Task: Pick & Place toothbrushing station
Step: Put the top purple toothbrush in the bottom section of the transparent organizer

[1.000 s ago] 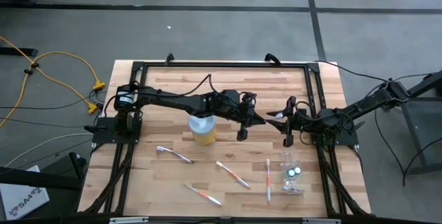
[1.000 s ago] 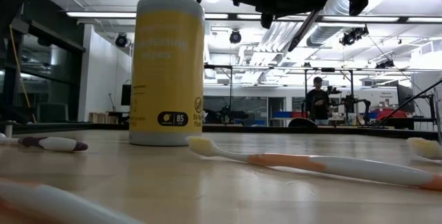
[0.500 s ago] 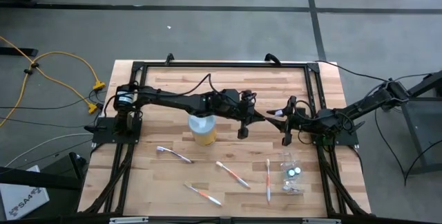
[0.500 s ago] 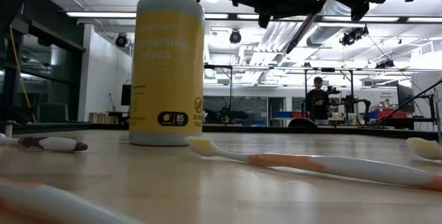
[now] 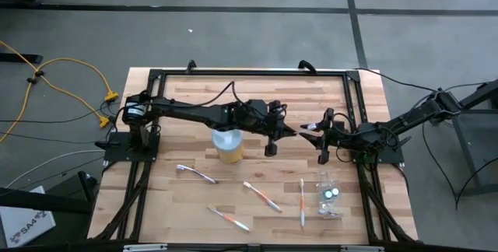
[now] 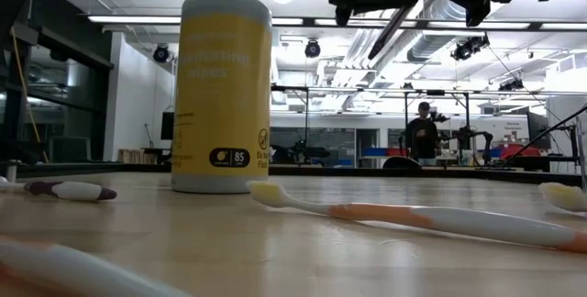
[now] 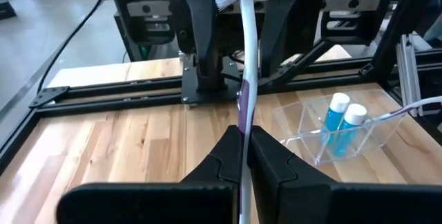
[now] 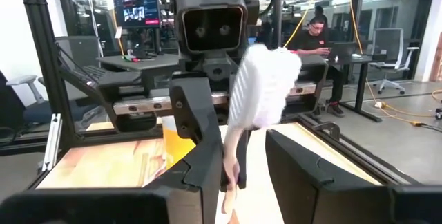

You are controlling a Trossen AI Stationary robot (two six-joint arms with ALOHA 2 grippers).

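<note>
My left gripper point(image 7: 243, 156) is pinched tight on a white toothbrush point(image 7: 247, 58), held above the table's middle with bristles aimed at my right gripper point(image 8: 238, 158). The right jaws stand spread around the brush head point(image 8: 262, 89), not pressing it. Below and beside the left arm stands a yellow wipes canister point(image 5: 227, 145). On the wood nearer the front edge lie four more toothbrushes: purple-tipped point(image 5: 195, 173), two orange point(image 5: 261, 195) point(image 5: 228, 218), one pink point(image 5: 302, 201). Clear holder cup point(image 5: 328, 196) with two white-capped bottles point(image 5: 332, 194) lies at front right. A person point(image 6: 422, 132) sits far behind.
</note>
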